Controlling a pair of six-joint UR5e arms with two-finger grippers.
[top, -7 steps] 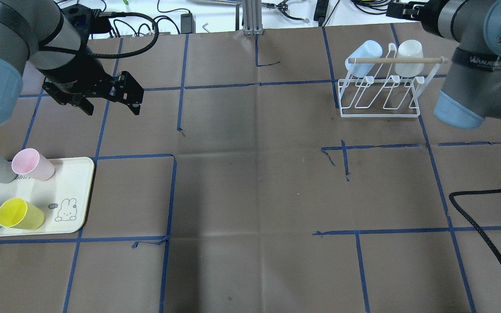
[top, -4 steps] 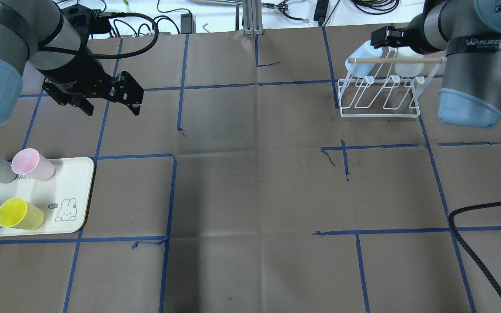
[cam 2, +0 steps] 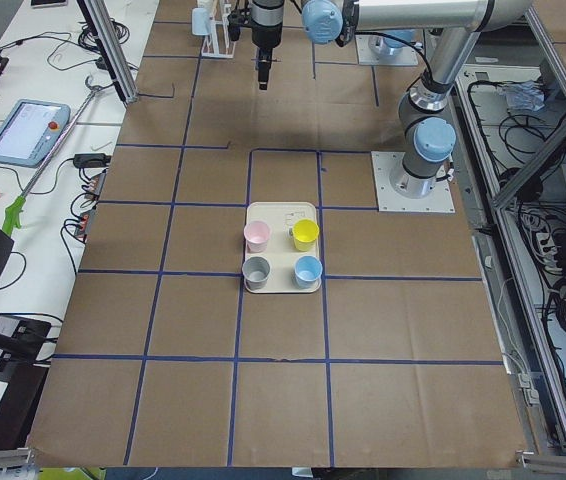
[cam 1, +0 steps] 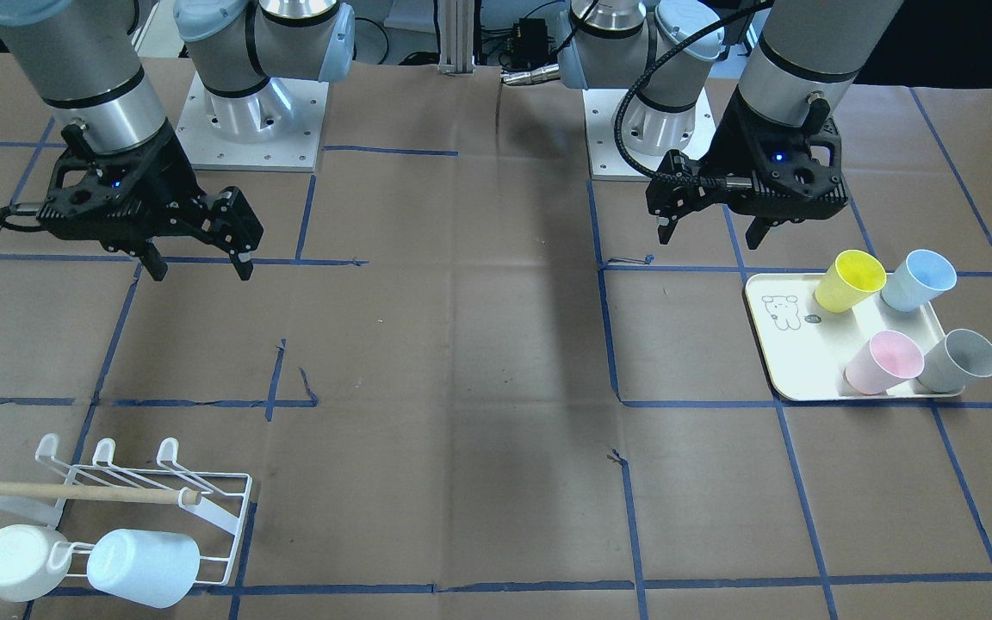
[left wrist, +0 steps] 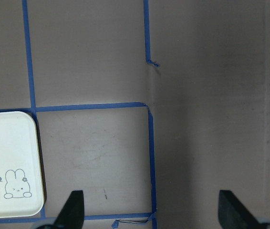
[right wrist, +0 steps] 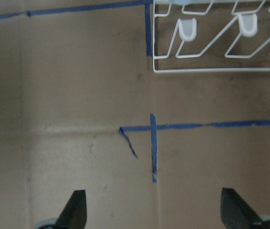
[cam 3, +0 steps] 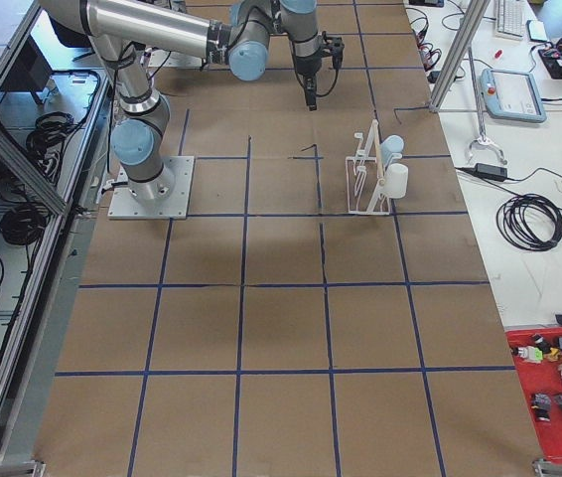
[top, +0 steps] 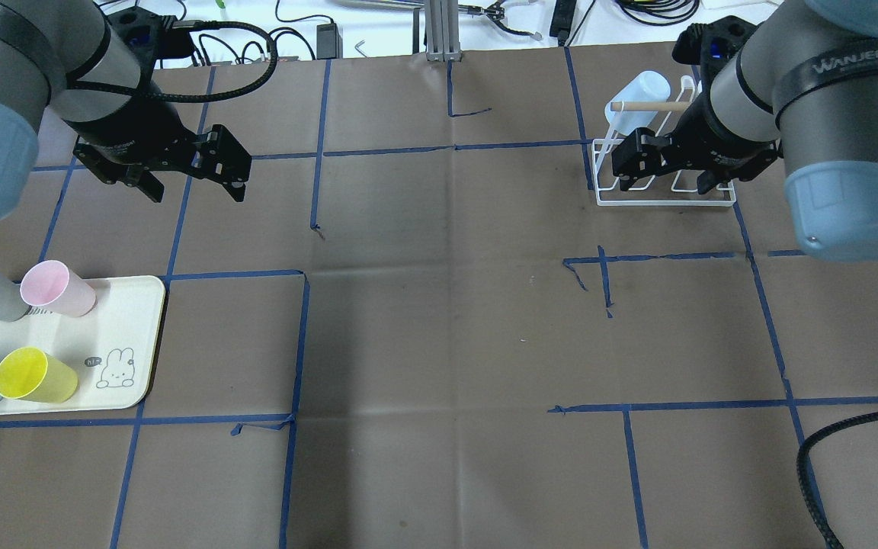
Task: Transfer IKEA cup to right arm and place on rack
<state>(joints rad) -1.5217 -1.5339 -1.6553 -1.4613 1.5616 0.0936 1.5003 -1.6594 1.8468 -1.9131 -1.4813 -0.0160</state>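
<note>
Table (top: 439, 343): brown paper with a blue tape grid; tray at one end.
Left arm (top: 20, 69): left gripper (cam 1: 711, 232) raised near the tray, off its bunny-printed corner; jaws spread wide, empty.
Right arm (top: 828, 114): right gripper (cam 1: 199, 269) well apart from the tray, raised by the rack; jaws wide, empty.
Rack (cam 1: 74, 492): table end opposite the tray; white cup (cam 1: 18, 561) and pale blue cup (cam 1: 145, 567) hung on it, front prongs bare.
Tray (cam 1: 793, 362): cream; holds four cups.
Cups: yellow cup (cam 1: 849, 280), blue cup (cam 1: 918, 280), pink cup (cam 1: 883, 362) and grey cup (cam 1: 961, 360) upright on the tray, ungripped; which goes next, cannot tell.
Handling (judged): light, stiff thin plastic, smooth, likely slippery. Pinch across the upper wall, leaving the base end free for the right gripper.
</note>
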